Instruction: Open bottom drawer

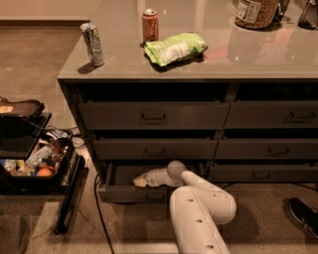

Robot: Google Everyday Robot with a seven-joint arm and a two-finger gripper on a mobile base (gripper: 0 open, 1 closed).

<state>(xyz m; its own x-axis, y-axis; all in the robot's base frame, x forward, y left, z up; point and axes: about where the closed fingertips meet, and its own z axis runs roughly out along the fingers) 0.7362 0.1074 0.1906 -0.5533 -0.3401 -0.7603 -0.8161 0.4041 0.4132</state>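
I am facing a wide grey cabinet. My white arm is reaching left from the near floor. The left stack's bottom drawer is sitting partly pulled out, with my gripper hovering over its inside. I cannot tell its grip state.

Smooth grey worktop: tall silver metal can near the left edge, red soda can just behind the crumpled green snack bag, brown labelled jar at back right. Below, in the left stack, the slim dark grey-brown bottom drawer stands out. The pale gripper is inside it, near the middle. Black crate of clutter on the floor, left of the drawers.
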